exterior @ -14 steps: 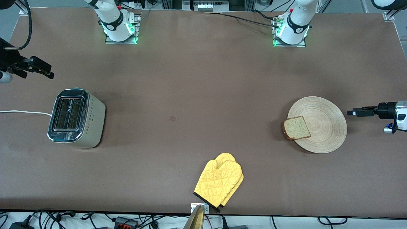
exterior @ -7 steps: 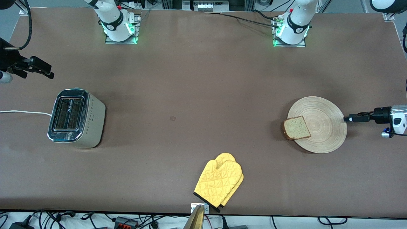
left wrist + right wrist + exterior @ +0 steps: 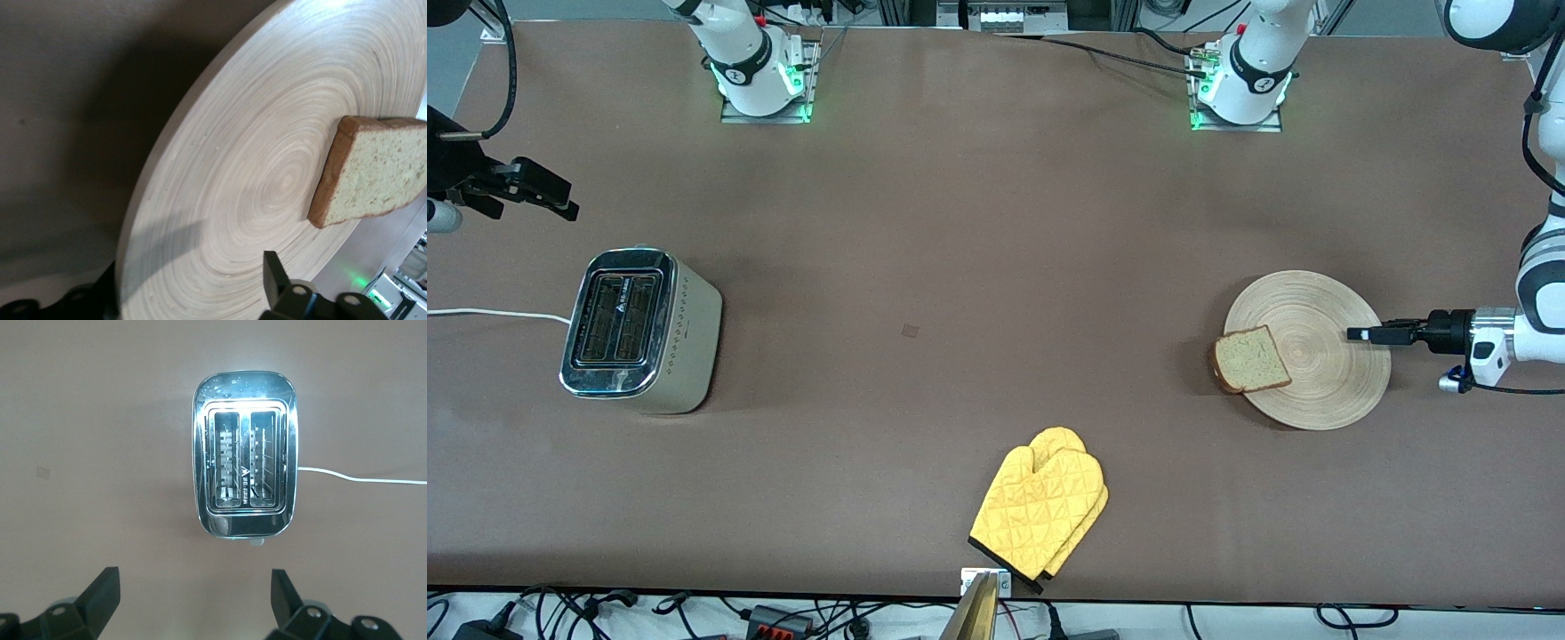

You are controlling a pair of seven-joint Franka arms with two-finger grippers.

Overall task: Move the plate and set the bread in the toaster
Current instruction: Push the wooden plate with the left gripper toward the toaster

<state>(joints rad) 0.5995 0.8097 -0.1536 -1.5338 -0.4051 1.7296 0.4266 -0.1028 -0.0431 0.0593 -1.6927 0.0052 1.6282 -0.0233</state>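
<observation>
The light-wood plate [image 3: 1316, 382] lies toward the left arm's end of the table. The bread [image 3: 1251, 359] rests on its rim toward the toaster, overhanging a little. My left gripper [image 3: 1359, 334] is open and low at the plate's rim on the side away from the toaster. In the left wrist view [image 3: 190, 277] one finger is over the plate [image 3: 253, 153] and the other is under its edge; the bread [image 3: 373, 170] lies past them. The toaster [image 3: 640, 329] stands toward the right arm's end. My right gripper [image 3: 560, 204] waits open above the table near the toaster [image 3: 243, 480].
A yellow oven mitt [image 3: 1040, 511] lies near the table's front edge at the middle. The toaster's white cord [image 3: 489, 313] runs off the table's end. Both toaster slots are empty.
My left gripper has moved down and a little toward the toaster until its fingers straddle the plate's rim. The plate and bread have shifted slightly toward the toaster. The right arm has not moved.
</observation>
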